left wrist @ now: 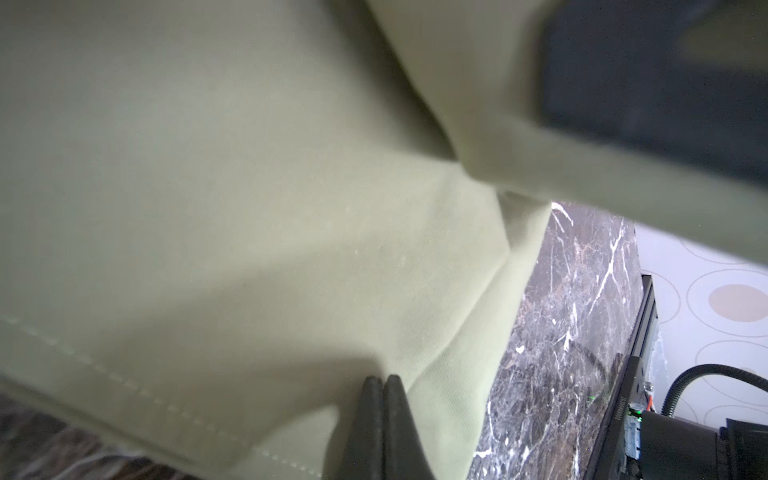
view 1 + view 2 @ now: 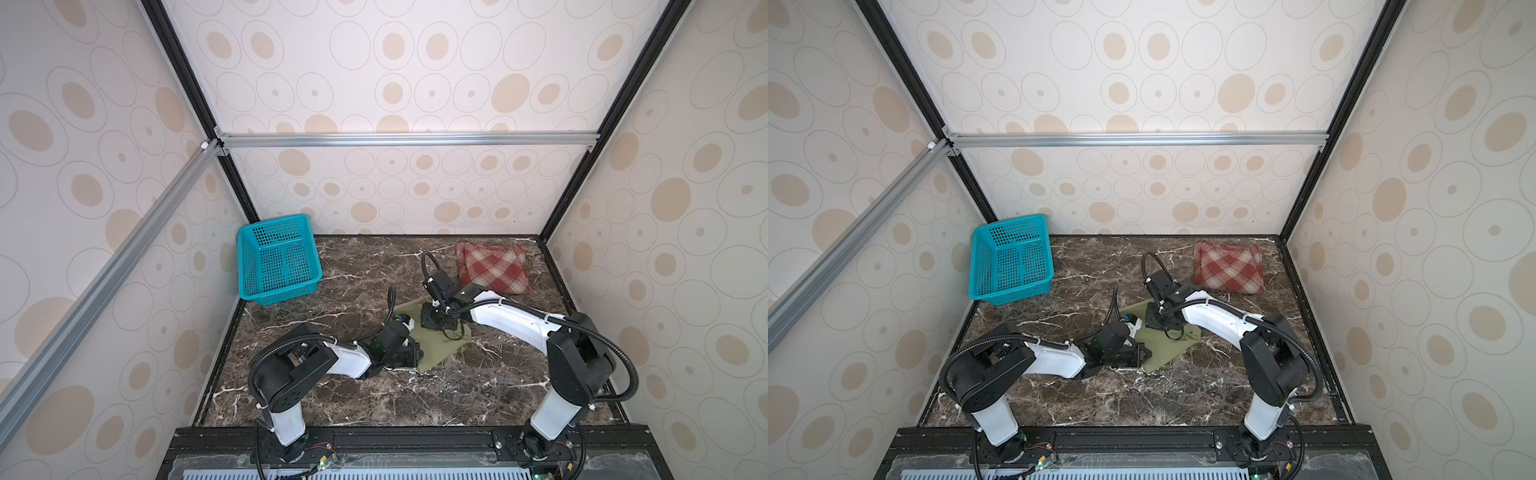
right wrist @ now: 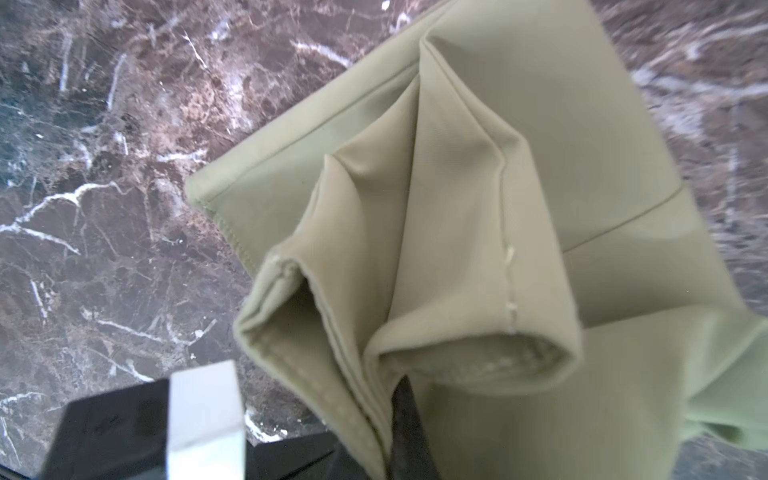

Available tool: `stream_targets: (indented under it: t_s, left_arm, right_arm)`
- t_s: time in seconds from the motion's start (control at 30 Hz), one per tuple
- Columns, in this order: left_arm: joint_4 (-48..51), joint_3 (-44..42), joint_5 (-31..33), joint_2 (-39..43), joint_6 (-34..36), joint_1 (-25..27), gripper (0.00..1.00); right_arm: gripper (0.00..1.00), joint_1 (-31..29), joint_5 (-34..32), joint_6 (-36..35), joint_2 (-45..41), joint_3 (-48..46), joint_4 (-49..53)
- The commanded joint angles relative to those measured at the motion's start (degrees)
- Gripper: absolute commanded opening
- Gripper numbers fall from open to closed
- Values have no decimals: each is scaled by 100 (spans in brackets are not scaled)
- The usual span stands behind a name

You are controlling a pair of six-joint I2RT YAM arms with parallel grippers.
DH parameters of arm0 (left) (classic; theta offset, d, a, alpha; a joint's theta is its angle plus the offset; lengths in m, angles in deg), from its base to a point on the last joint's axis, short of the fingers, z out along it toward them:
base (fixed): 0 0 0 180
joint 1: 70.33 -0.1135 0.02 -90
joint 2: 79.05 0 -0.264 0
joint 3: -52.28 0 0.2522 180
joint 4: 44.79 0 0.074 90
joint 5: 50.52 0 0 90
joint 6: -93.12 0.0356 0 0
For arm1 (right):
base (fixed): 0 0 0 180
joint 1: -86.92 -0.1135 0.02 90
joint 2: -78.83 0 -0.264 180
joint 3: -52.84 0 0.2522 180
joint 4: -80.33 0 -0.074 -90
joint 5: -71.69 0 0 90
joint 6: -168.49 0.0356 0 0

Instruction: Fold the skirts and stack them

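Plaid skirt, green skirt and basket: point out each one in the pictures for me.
Plaid skirt (image 2: 492, 268): in a top view, on the middle of the folded cloth.
Green skirt (image 3: 540, 137): right wrist view, on the flat outer panel.
Basket (image 2: 251, 266): in a top view, on its left perforated wall.

Both top views look steeply down from 6 o'clock toward 12 over the whole marble table (image 2: 374, 399). Both wrist cameras sit close against the olive-green skirt (image 1: 249, 208), which every view shares.
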State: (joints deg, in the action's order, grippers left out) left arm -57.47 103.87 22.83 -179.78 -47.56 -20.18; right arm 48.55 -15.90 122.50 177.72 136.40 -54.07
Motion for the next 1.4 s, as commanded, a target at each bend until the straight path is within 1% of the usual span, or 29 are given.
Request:
stream_targets:
  t_s: [0.0,0.33,0.53,0.63,0.7,0.77,0.87,0.97,1.1,1.37]
  left_arm:
    - [1,-121,-40,-140,-148,48,0]
    - [-81,-156,-12,-151,-174,65,0]
    - [-44,-215,68,29,-206,69,0]
    - [116,-282,170,278,-206,64,0]
    - [307,-302,259,433,-172,58,0]
    - [431,-343,325,559,-153,57,0]
    - [587,-443,480,773,-175,56,0]
    - [679,-547,648,1001,-217,39,0]
    - [836,-596,844,1227,-215,-5,0]
    - [918,-706,1036,1498,-207,-206,0]
  right_arm:
    - [0,-120,88,246,122,68,-185]
    - [0,-239,154,433,435,0,-439]
    - [0,-258,146,477,548,-19,-489]
    - [8,-265,158,486,563,-19,-508]
    - [15,-272,189,503,545,-19,-545]
    - [27,-300,219,515,527,-4,-578]
    - [29,-341,281,526,498,62,-597]
    - [37,-376,327,599,441,108,-608]
    - [43,-395,456,701,334,144,-690]
    - [47,-407,626,745,16,320,-783]
